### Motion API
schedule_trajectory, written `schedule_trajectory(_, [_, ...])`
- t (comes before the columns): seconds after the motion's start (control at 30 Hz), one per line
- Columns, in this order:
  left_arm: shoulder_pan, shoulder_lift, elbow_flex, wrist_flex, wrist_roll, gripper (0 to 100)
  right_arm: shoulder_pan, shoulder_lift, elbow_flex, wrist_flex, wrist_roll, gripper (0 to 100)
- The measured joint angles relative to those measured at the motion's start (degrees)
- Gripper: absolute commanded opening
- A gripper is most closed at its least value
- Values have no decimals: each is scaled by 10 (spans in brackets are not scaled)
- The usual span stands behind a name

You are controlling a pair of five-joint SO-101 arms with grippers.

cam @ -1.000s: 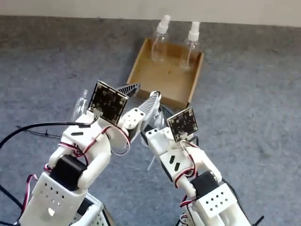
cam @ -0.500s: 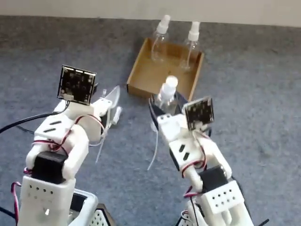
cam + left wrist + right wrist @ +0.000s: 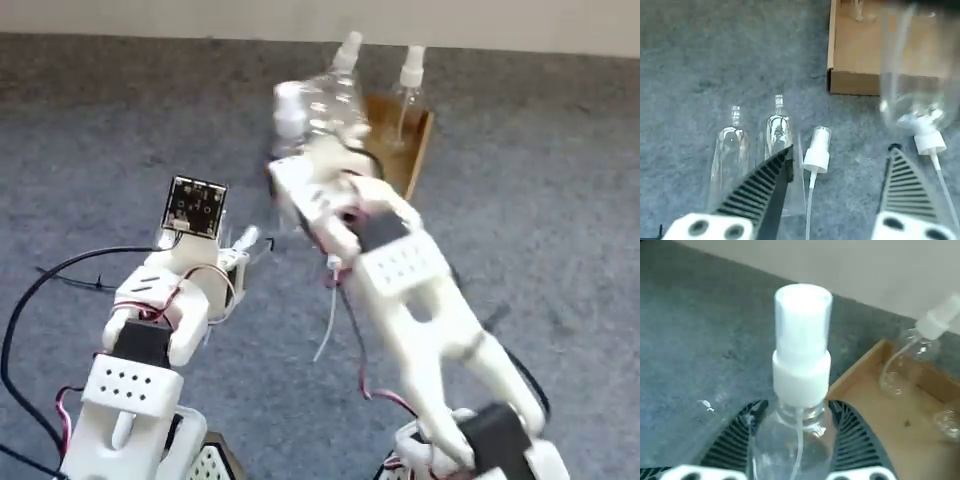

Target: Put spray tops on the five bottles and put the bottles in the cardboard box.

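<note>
My right gripper (image 3: pixel 796 412) is shut on a clear bottle (image 3: pixel 799 390) with a white spray top (image 3: pixel 802 330). In the high view that bottle (image 3: pixel 322 100) hangs over the near left part of the cardboard box (image 3: pixel 417 150). Two capped bottles (image 3: pixel 408 75) stand at the box's far side. My left gripper (image 3: pixel 840 152) is open above the carpet. Under it lie two uncapped bottles (image 3: pixel 731 152) (image 3: pixel 778 132) and a loose spray top (image 3: pixel 816 155). A second loose spray top (image 3: pixel 928 141) lies nearer the box (image 3: pixel 870 50).
Grey carpet covers the table (image 3: pixel 540 200), with free room to the right of the box and at the far left. A black cable (image 3: pixel 60 275) trails beside the left arm's base. A pale wall edge runs behind the box.
The right arm has stretched forward and up, carrying the capped bottle from in front of the box to over it. The left arm has drawn back and lowered over the loose bottles.
</note>
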Motion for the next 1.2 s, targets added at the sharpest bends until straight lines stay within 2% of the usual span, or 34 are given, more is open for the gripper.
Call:
schedule_trajectory(0.13, [11, 0, 2, -4, 0, 298, -24, 76, -111, 67, 0, 3])
schedule_trajectory(0.33, [14, 1, 6, -21, 0, 296, -32, 91, -208, 203, -28, 3])
schedule_trajectory(0.47, [16, 1, 21, -51, 0, 295, -33, 84, -223, 282, -40, 3])
schedule_trajectory(0.63, [14, 1, 24, -67, 0, 295, -33, 54, -225, 311, -40, 3])
schedule_trajectory(0.8, [15, 1, 24, -67, 0, 295, -26, 51, -225, 292, -40, 3])
schedule_trajectory(1.03, [15, 0, 33, -67, 0, 294, 33, 134, -230, 166, 0, 3])
schedule_trajectory(1.2, [-24, 0, 33, -67, 0, 294, 64, 221, -230, 78, 13, 3])
